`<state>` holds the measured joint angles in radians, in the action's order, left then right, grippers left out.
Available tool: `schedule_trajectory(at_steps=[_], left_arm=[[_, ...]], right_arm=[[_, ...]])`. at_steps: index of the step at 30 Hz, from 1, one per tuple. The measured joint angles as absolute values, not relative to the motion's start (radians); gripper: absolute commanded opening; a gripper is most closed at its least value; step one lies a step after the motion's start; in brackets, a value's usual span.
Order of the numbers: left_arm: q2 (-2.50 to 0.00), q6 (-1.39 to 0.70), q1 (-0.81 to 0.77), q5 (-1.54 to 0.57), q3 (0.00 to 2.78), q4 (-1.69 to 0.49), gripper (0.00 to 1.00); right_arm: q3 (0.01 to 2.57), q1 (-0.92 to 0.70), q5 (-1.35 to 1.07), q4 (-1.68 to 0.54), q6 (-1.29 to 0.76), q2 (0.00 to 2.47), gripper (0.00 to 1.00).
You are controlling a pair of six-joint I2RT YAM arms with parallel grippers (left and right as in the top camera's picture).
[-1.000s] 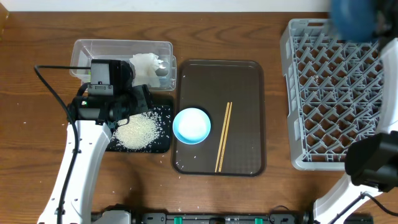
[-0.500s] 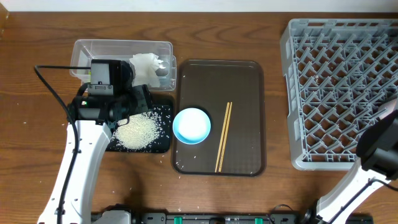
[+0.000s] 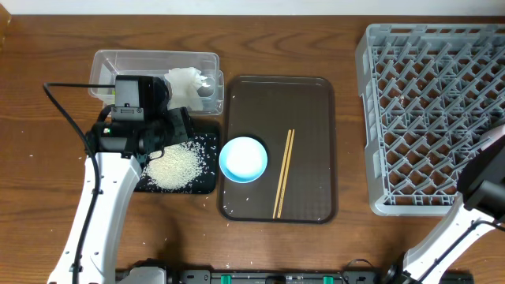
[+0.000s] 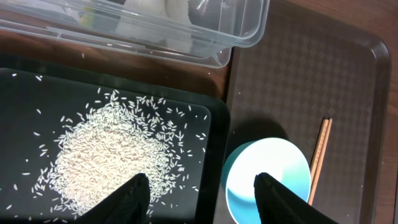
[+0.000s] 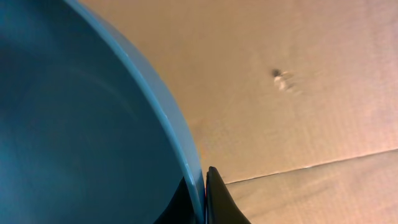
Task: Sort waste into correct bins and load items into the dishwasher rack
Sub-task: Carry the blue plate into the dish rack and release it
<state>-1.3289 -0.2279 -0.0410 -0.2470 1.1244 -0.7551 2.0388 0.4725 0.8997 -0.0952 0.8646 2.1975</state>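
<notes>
My left gripper (image 4: 202, 186) is open and empty, hovering over the inner edge of the black tray (image 3: 207, 183), between the heap of rice (image 3: 172, 166) and the pale blue bowl (image 3: 243, 158). The bowl and the wooden chopsticks (image 3: 283, 172) lie on the brown tray. A crumpled white tissue (image 3: 186, 83) lies in the clear tub (image 3: 118, 60). My right gripper (image 5: 204, 186) is shut on the rim of the blue plate (image 5: 81, 124); both are outside the overhead view. The grey rack (image 3: 434, 110) stands at the right. The wrapper and cups do not show.
The brown serving tray (image 3: 312, 102) sits in the middle, between the bins and the rack. A few rice grains are scattered on the black tray around the heap. The right arm's lower part (image 3: 481, 189) overlaps the rack's near right corner.
The blue plate, blurred at the top right over the rack a second ago, has left the overhead view with the right gripper. The left arm has not moved.
</notes>
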Motion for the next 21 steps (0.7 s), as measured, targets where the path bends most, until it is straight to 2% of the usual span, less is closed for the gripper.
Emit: schedule_trajectory(at_steps=[15,17,20,21], left_arm=[[-1.329,-0.228,-0.041,-0.247,1.124,-0.754,0.57],[-1.329,-0.228,-0.041,-0.247,1.124,-0.754,0.57],[-1.329,-0.228,-0.041,-0.247,1.124,-0.754,0.57],[-1.329,-0.228,-0.041,-0.247,1.124,-0.754,0.57]], right_arm=[[2.003,0.482,0.897,-0.114,0.867,2.239,0.01],[2.004,0.477,0.895,-0.137,0.843,2.239,0.03],[2.008,0.469,0.881,-0.201,0.799,2.239,0.17],[2.008,0.463,0.867,-0.239,0.787,2.239,0.18]])
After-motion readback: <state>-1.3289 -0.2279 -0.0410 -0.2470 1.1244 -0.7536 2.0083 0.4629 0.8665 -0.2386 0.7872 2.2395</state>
